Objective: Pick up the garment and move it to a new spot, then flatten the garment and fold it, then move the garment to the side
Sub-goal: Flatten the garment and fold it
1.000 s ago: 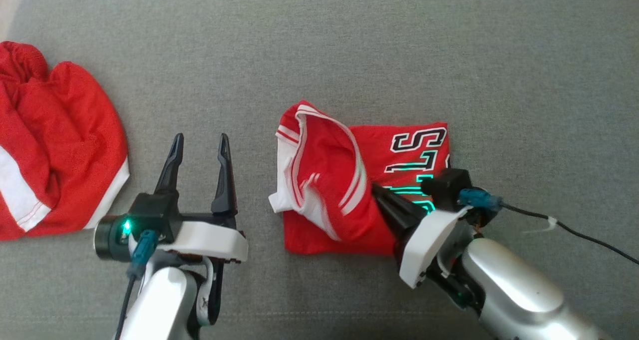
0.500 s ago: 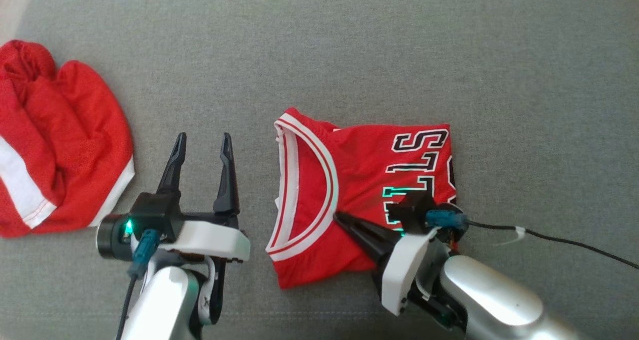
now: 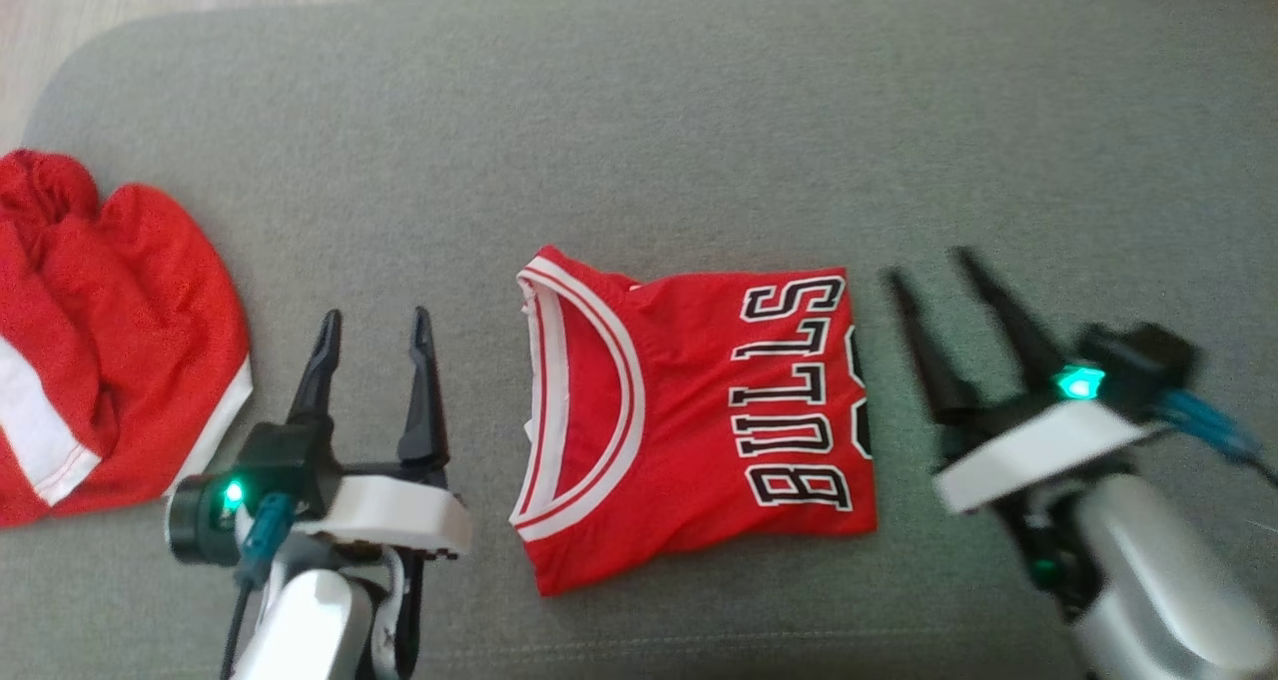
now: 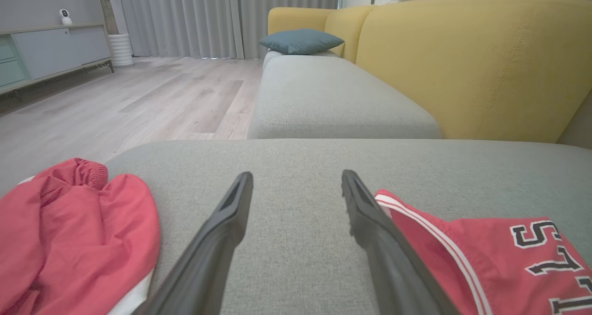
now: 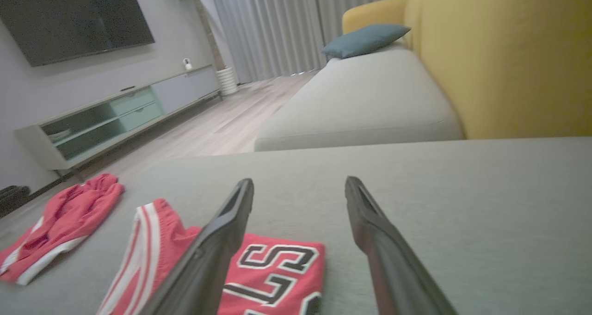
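Grey sofa cushion [image 3: 699, 111] carries the folded red jersey [image 3: 689, 410] flat at centre, collar [image 3: 633, 410] leftward, with crumpled red shorts [image 3: 110, 340] well apart at far left. Left gripper [image 3: 374, 316] sits just left of the collar, right gripper [image 3: 927, 266] just right of the lettered edge; both spread wide, holding nothing. Risk in moving it aside: pinching only the top layer likely peels the fold open; dragging could bunch it.

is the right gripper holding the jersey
No, the right gripper stands open beside the jersey, not touching it.
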Robot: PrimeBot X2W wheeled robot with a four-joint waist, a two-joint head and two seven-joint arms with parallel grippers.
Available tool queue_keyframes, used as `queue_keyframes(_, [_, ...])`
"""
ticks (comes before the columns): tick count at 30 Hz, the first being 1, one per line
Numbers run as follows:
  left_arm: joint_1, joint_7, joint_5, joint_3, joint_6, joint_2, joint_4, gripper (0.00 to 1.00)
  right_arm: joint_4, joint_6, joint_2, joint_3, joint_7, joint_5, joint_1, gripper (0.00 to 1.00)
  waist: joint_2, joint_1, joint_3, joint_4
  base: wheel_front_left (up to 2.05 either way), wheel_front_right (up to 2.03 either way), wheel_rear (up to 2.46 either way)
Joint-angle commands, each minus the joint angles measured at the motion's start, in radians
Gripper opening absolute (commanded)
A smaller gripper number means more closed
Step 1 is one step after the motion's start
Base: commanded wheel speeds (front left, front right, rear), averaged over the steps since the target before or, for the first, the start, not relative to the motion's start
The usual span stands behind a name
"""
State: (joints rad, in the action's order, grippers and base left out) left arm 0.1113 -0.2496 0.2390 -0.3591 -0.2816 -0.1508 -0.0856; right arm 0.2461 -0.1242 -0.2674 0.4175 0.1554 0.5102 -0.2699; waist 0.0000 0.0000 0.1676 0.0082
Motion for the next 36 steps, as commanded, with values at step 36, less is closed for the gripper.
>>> queue_keyframes(36, [-0.162, 0.032, -0.003, 0.07, -0.039, -0.117, 0.075, 1.0, -0.467, -0.007, 0.168, -0.428, -0.277, -0.281, 0.436, 1.0, 0.0, 0.0, -0.179, -0.04, 0.0, 0.0, 0.0])
